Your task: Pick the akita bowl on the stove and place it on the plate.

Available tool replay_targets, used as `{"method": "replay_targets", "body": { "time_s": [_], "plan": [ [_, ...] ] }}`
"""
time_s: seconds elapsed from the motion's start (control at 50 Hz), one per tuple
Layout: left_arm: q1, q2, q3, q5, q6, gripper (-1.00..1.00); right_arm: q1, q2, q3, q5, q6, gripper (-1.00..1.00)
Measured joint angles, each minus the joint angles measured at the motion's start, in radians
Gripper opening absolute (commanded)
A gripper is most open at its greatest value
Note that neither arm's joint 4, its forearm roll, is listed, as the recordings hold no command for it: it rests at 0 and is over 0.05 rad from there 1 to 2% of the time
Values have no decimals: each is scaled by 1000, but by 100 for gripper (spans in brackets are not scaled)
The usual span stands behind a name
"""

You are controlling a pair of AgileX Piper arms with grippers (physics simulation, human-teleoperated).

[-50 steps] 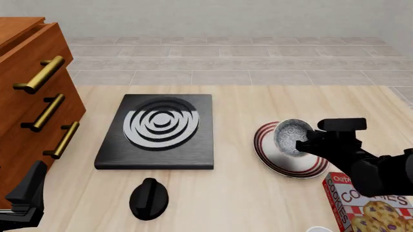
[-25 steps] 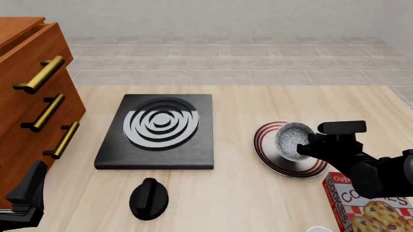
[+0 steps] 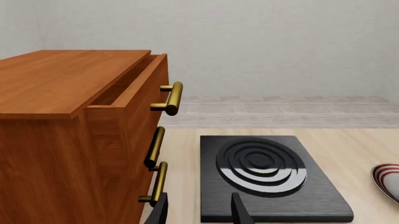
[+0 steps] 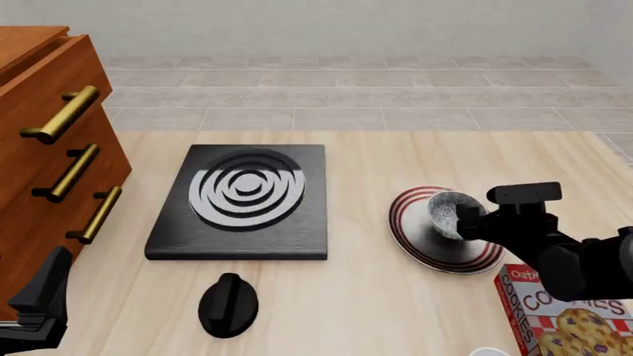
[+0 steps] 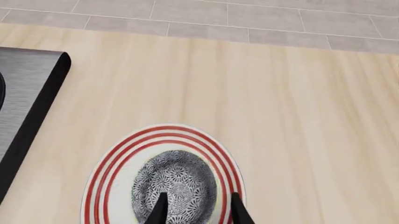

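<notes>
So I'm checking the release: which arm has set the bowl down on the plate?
Right: its gripper is open and has let go of the akita bowl on the plate. The left gripper sits far off by the stove.

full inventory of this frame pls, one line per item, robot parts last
Flat square black stove slab with ringed burner: 1, black and silvery-white, table centre-left.
Separate black knob: 1, black, in front of the stove.
Round white plate with dark red rings: 1, white and red, right of the stove.
Small speckled akita bowl: 1, grey-white, on the plate.
Cookie box: 1, red and white, near right corner.
Wooden drawer cabinet with brass handles: 1, brown, far left.
Light wooden table: 1, beige.
Left hand: black, open, near the cabinet.
Right hand: black, fingers straddling the bowl rim.
</notes>
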Motion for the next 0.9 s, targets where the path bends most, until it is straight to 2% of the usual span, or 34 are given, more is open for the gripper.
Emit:
{"method": "replay_targets", "body": {
  "time_s": [0.44, 0.74, 0.9],
  "plan": [
    [0, 0, 0, 0, 0, 100, -12, -70, 4, 28, 19, 100],
    [0, 0, 0, 0, 0, 100, -8, -205, 30, 84, 43, 100],
    [0, 0, 0, 0, 0, 100, -1, -300, 49, 125, 37, 100]
  ]
}}
